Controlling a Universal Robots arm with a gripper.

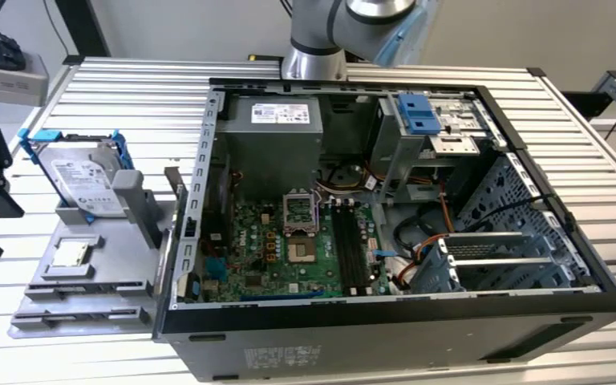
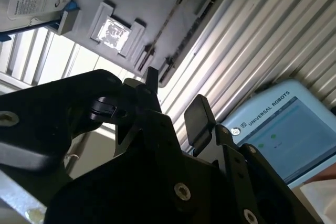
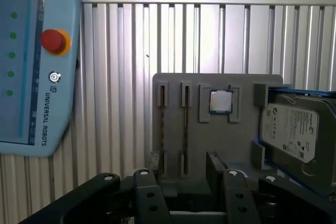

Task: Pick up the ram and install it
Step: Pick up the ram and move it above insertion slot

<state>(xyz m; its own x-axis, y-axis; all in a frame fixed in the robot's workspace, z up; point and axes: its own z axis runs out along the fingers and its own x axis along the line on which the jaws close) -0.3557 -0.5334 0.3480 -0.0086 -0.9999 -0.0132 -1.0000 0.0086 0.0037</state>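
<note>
Slatted aluminium worktop (image 1: 126, 88) all round, and an open black computer case (image 1: 394, 309) is parked in the middle of the exterior view. The green motherboard (image 1: 276, 249) is exposed inside, with its long black memory slots (image 1: 351, 249) just right of the frame's centre. Pushed up against the case at the lower left of the frame is a gray holder (image 1: 41, 289). A hard drive (image 1: 73, 172) in a blue frame is stood up on it, and a small square processor chip (image 1: 71, 254) is laid flat in a pocket. The arm (image 1: 319, 40) is seen at the top centre of the frame, behind the case. In the first wrist view the ram (image 3: 186, 124) can be made out as a thin strip stood on edge in one of the holder's two long narrow slots, next to the chip's pocket. A similar strip is seated in the neighbouring slot (image 3: 161, 124). So the ram is parked in the holder, well apart from the motherboard. In both wrist views the jaws are seen spread wide with nothing gripped, held near the slotted end of the holder. A light blue teach pendant (image 3: 31, 61) with a red button (image 3: 54, 41) is seen beside the holder.
</note>
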